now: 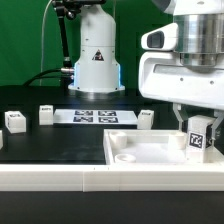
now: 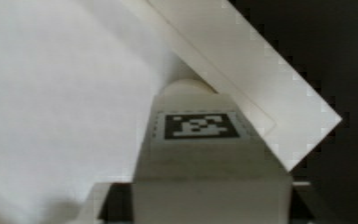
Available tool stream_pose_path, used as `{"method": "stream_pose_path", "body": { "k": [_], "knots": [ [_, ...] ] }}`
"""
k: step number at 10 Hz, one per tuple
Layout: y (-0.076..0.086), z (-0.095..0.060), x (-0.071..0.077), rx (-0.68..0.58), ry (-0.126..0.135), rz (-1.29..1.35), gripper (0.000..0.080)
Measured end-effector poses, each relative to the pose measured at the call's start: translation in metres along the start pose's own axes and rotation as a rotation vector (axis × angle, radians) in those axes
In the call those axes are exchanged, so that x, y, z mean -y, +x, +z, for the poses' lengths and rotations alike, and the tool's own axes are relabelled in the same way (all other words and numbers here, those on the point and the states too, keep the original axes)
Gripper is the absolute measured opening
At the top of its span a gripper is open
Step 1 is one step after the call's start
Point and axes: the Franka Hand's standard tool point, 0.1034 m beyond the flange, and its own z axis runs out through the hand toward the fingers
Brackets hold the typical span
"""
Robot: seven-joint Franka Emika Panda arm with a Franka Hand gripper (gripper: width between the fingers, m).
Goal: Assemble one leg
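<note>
My gripper [image 1: 197, 128] is shut on a leg [image 1: 197, 139], a small white post with a black-and-white tag, and holds it upright over the right corner of the large white panel [image 1: 140, 147]. In the wrist view the held leg [image 2: 201, 140] fills the middle, pointing down at the panel's raised rim [image 2: 247, 60] and its corner. My fingers [image 2: 117, 200] press the leg's two sides. Whether the leg touches the panel I cannot tell. Three other legs lie on the table: one at far left [image 1: 15, 121], one [image 1: 46, 113] beside it, one [image 1: 146, 117] near the panel.
The marker board [image 1: 92, 116] lies flat on the black table behind the panel. The robot base [image 1: 95, 55] stands at the back before a green backdrop. A white ledge [image 1: 60, 175] runs along the table's front edge.
</note>
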Motion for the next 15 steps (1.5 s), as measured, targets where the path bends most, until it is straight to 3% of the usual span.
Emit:
{"method": "stream_pose_path", "body": {
  "k": [4,5,6,7,8,15],
  "knots": [
    [0.000,0.000,-0.001,0.001,-0.006,0.257,0.0291],
    [0.000,0.000,-0.001,0.001,-0.006,0.244,0.0372],
    [0.000,0.000,-0.001,0.001,-0.006,0.241,0.0510],
    [0.001,0.000,0.000,-0.001,-0.003,0.209,0.0510],
    [0.004,0.000,0.000,-0.009,0.008,0.186,0.0624],
    [-0.008,0.001,0.007,-0.020,0.001,-0.506,0.0649]
  ]
}}
